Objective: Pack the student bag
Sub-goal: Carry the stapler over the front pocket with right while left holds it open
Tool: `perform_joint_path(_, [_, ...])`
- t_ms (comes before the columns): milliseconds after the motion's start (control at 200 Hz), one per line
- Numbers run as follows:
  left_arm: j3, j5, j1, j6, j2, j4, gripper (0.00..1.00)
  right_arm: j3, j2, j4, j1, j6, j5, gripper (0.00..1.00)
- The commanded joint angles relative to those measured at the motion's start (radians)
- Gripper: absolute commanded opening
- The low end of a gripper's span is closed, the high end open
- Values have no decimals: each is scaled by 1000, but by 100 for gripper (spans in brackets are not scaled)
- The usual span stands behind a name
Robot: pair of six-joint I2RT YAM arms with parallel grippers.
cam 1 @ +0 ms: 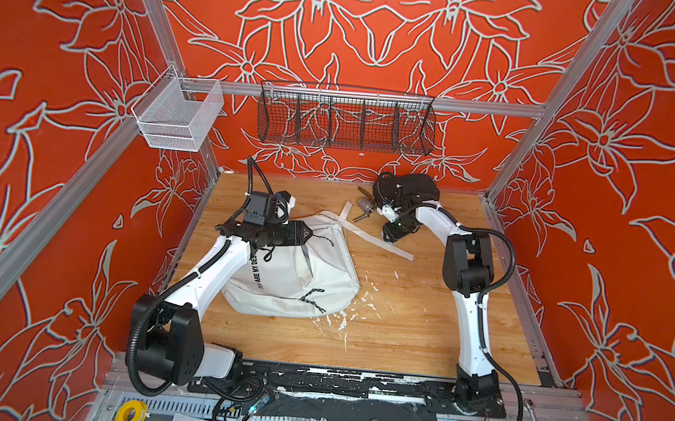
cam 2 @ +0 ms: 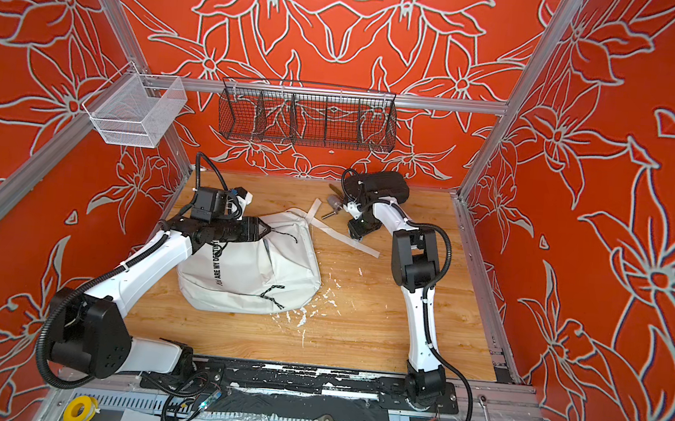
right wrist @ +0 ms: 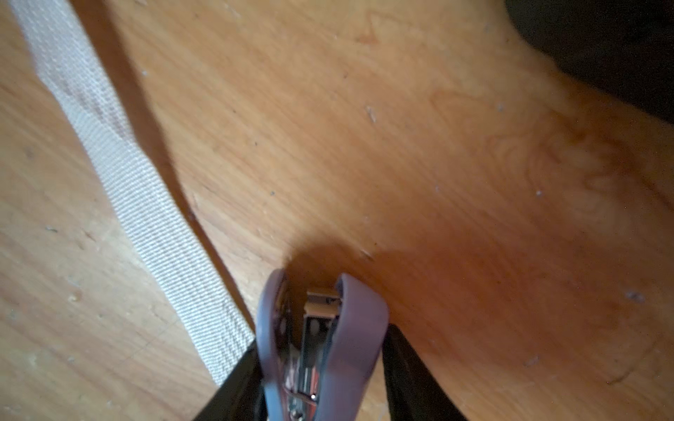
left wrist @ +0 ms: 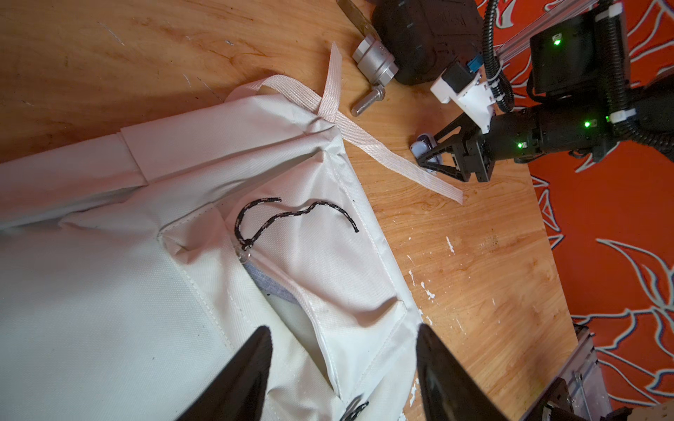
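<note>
Student bag (cam 1: 292, 274) lying on desk (cam 1: 400, 329), centre-left in both top views.
Jaws of left gripper (left wrist: 343, 328) released over its front pocket (left wrist: 357, 277); jaws of right gripper (right wrist: 321, 364) clenched on lavender stapler (right wrist: 350, 320).

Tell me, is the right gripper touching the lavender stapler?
Touching. In the right wrist view, both fingers of the right gripper press against the sides of the lavender stapler.

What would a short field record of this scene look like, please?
bag: white, lying on the table
pocket: open
left pincer: open, empty, above the pocket
right pincer: closed on a lavender stapler, beside the strap
case: black, at the back, next to a metal fitting
</note>
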Motion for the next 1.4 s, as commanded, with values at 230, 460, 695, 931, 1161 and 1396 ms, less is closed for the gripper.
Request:
perform_joint_path(230, [19, 53, 3, -14, 8, 41, 64, 14, -104, -37, 13, -10, -126, 37])
perform_joint_path(460, [-26, 139, -11, -78, -22, 213, 66, -60, -254, 47, 68, -41, -372, 36])
perform_joint_path(695, [54, 97, -82, -71, 43, 172, 66, -88, -304, 104, 224, -140, -435, 37])
perform_joint_path(931, [49, 94, -102, -108, 45, 162, 66, -81, -314, 150, 317, -159, -432, 37])
perform_joint_path(1161, [-34, 59, -102, -183, 2, 208, 66, -123, -335, 208, 355, -174, -454, 37])
perform_joint_path(1396, [-20, 68, -103, -228, 35, 174, 67, -132, -337, 245, 378, -163, -422, 37])
